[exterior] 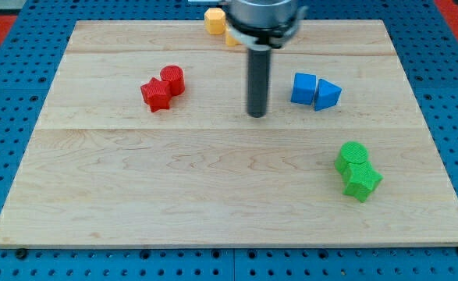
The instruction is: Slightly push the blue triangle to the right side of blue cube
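Note:
The blue cube (303, 88) sits on the wooden board at the view's upper right. The blue triangle (328, 94) lies right against the cube's right side, touching it. My tip (257, 115) rests on the board to the left of the blue cube, a short gap away and slightly lower in the view. The dark rod rises straight up from the tip to the arm's body at the view's top.
A red cylinder (172, 80) and a red star (156, 94) touch at the view's upper left. A green cylinder (353, 155) and a green star (363, 180) touch at the lower right. A yellow block (214, 19) sits at the top edge, another partly hidden behind the arm.

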You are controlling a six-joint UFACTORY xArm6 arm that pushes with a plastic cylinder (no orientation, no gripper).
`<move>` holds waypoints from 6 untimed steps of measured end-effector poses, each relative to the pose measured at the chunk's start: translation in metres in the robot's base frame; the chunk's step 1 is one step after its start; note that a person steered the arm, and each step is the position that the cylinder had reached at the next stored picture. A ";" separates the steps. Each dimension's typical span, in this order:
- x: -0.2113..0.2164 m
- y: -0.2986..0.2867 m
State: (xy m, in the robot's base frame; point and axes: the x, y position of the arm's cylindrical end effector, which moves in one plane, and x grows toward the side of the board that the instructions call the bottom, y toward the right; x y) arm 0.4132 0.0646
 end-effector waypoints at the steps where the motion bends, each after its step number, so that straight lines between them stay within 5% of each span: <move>1: -0.002 0.051; 6: 0.006 0.110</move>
